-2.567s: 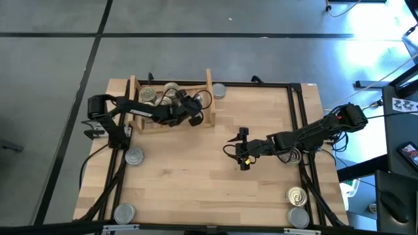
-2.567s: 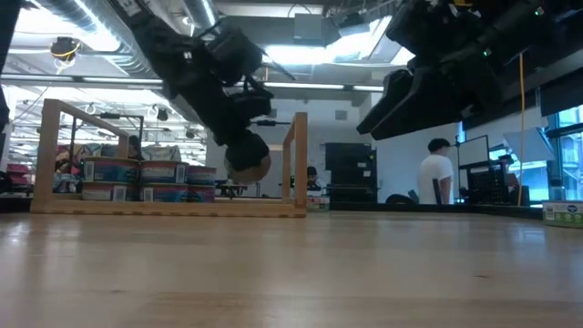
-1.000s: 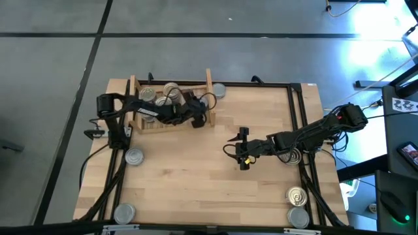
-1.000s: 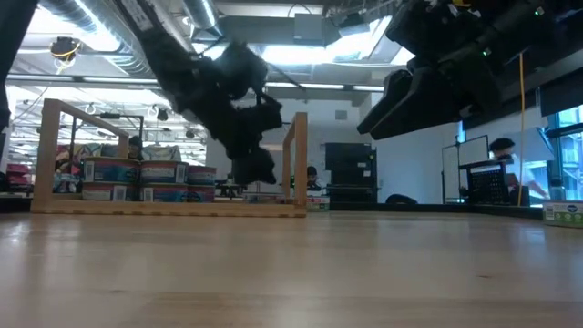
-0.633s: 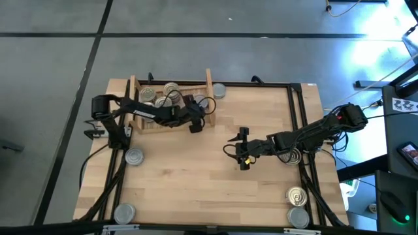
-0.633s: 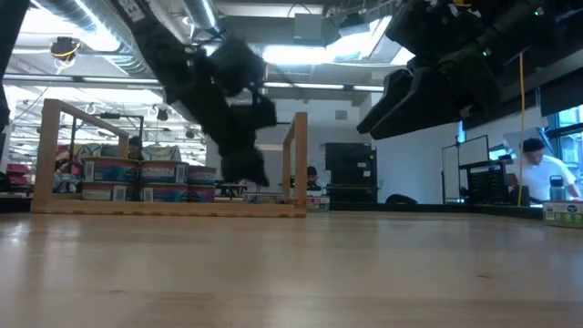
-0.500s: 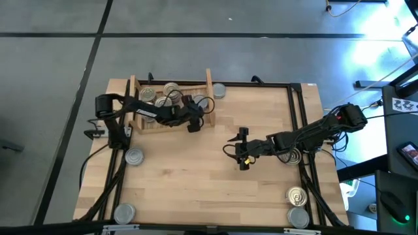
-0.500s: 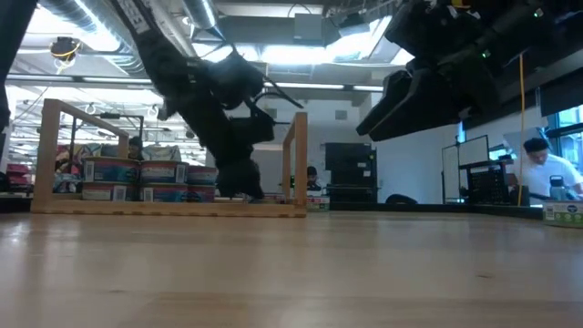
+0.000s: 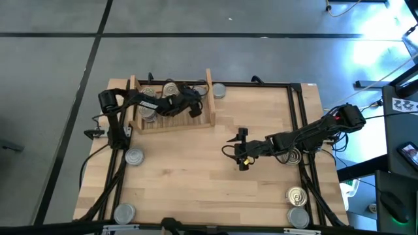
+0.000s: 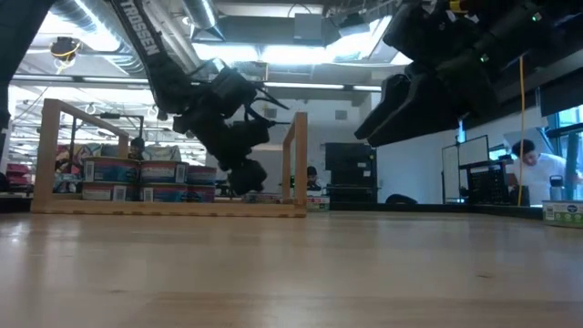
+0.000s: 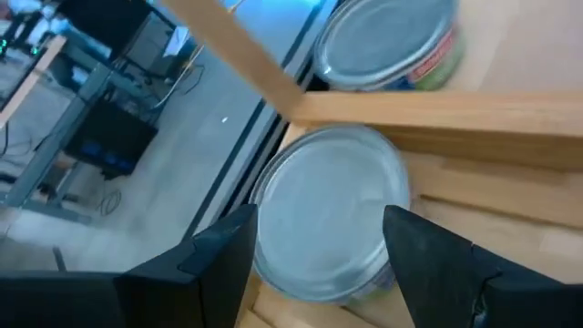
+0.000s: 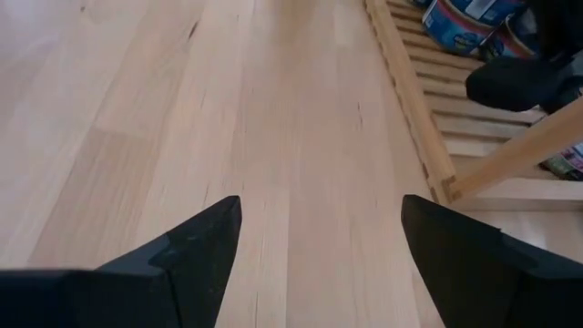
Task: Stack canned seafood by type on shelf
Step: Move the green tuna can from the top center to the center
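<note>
**Inspector:** Near edge of the table [image 9: 196, 186]?

**Assessor:** Loose tins [image 9: 124, 212] there, unsorted. Short, round, metal. Mostly dull grey on top, plus one golden-topped tin [image 9: 298, 194] with a shiny pull-tab.

**Inspector:** Mid-table?

**Assessor:** Right gripper [image 9: 242, 156] hovering above bare wood, spread wide, nothing held. Judged to be waiting.

**Inspector:** Far side?

**Assessor:** Shelf [image 9: 173, 126] of pale wood, with a slatted base and two upright side boards. Stacked tins [image 10: 137, 180] two high in its left part, with printed paper labels. Left gripper [image 9: 193, 108] low inside the right end, letting go of a grey-topped tin [image 11: 328, 219] with a flat, smooth, matte lid. Seated on the slats. Another tin [image 9: 219, 91] just beyond the right side board, outside the shelf.

**Inspector:** Step in hand?

**Assessor:** Judged as setting the grey-topped tin down at the shelf's right end.

**Inspector:** Next move?

**Assessor:** Likely calls for lifting straight up clear of the side board. After that, fetching another tin. Worth watching for a rim tipping into a slat gap.
</note>
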### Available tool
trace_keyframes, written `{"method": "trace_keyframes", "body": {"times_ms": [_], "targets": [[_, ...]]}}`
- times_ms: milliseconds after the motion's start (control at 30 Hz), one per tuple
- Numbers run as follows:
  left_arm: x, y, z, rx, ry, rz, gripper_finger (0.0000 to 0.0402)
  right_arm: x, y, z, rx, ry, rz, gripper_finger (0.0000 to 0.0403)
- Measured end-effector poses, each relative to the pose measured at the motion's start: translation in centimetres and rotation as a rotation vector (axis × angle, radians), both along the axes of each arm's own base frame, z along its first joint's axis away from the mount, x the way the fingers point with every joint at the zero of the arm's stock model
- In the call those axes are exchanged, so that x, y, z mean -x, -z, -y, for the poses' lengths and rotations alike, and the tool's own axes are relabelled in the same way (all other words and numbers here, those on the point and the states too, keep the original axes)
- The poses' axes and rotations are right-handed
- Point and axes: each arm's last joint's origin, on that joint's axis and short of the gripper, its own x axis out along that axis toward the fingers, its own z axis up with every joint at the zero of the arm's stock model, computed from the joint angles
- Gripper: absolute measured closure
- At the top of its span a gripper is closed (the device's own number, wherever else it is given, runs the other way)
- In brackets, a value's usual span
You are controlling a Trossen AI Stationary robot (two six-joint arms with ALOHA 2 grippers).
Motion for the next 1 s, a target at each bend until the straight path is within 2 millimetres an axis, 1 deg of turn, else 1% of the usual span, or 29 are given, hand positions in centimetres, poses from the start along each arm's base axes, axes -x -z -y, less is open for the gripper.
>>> {"method": "trace_keyframes", "body": {"times_ms": [67,100,200,267,367,433,500,600,667,733,800,867,1000], "targets": [[0.1,-0.2,0.1,0.011,-0.007,0.007,0.0164,0.0,-0.1,0.0,-0.002,0.0,0.008,0.01],[0.0,-0.7,0.5,0.017,-0.004,0.019,0.0164,0.0,-0.1,0.0,-0.002,0.0,0.008,0.01],[-0.7,-3.6,2.6,0.033,0.03,0.102,0.0164,0.0,-0.1,0.0,0.004,0.008,0.01,0.01],[-0.8,-5.7,4.9,0.066,0.06,0.157,0.0164,-0.1,-0.1,0.1,0.013,0.02,0.014,0.01],[-0.2,-8.6,9.0,0.15,0.108,0.258,0.0164,-0.1,-0.1,0.1,0.028,0.042,0.019,0.01],[0.7,-9.8,12.1,0.216,0.151,0.319,0.0164,-0.1,-0.1,0.2,0.032,0.047,0.019,0.01],[1.7,-9.6,15.0,0.293,0.192,0.361,0.0164,-0.1,-0.1,0.2,0.032,0.047,0.02,0.01],[3.2,-8.2,18.9,0.381,0.244,0.376,0.0164,-0.1,-0.2,0.3,0.053,0.08,0.028,0.01],[4.1,-7.1,21.2,0.426,0.252,0.397,0.0164,-0.2,-0.2,0.9,0.084,0.139,0.039,0.01],[4.9,-6.0,23.0,0.464,0.254,0.426,0.0164,-0.3,-0.3,1.9,0.106,0.203,0.043,0.01],[5.3,-5.4,24.3,0.492,0.26,0.466,0.0164,-0.5,-0.3,3.1,0.11,0.252,0.042,0.01],[5.7,-4.9,25.1,0.511,0.269,0.49,0.0164,-0.6,-0.3,4.7,0.103,0.297,0.036,0.01],[6.1,-4.2,25.5,0.529,0.267,0.486,0.0164,-0.8,-0.3,8.3,0.071,0.388,0.038,0.0105]]}}
